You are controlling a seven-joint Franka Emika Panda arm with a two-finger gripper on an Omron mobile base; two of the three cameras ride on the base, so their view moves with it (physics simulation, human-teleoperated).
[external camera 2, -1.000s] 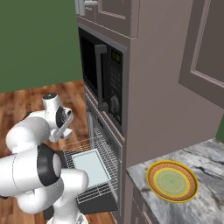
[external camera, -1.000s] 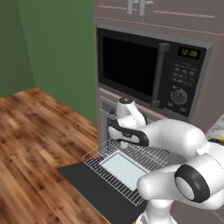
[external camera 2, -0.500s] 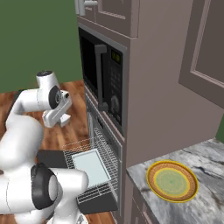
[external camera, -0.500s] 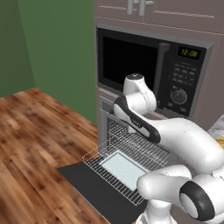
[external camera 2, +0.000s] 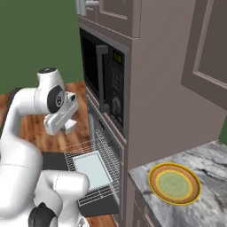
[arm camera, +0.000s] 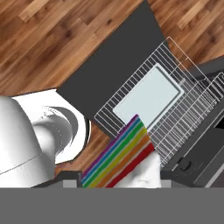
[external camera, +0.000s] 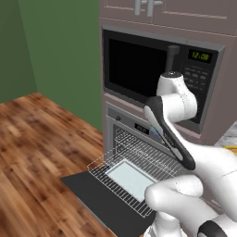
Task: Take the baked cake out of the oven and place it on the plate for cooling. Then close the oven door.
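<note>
In the left base view, wood floor (external camera: 41,134) fills the left side under a green wall (external camera: 55,41); at lower centre the oven door (external camera: 99,199) lies dropped open, dark and flat, with the wire rack (external camera: 134,162) drawn out over it and a pale tray (external camera: 132,178) resting on the rack; above them sits the oven (external camera: 121,121) with its grey frame, and over that the microwave (external camera: 139,65); the white arm (external camera: 173,106) rises from the lower right and crosses in front of the microwave's right half. In the right base view, the gripper (external camera 2: 68,126) hangs at centre left, beside the oven front and well above the rack; its fingertips are too small there to judge; right of it the oven stands open with rack and tray pulled out at lower centre; at lower right the plate (external camera 2: 154,188), orange-rimmed with a greenish centre, rests bare on the grey counter (external camera 2: 208,177), well apart from the gripper. In the hand view, floor covers the upper left; the door runs as a dark band through the centre, the rack and tray on it at centre right; at bottom centre a cake (arm camera: 120,159) with rainbow stripes and white icing sits right at the fingers, which appear narrowed onto it, lifted clear of the tray.
</note>
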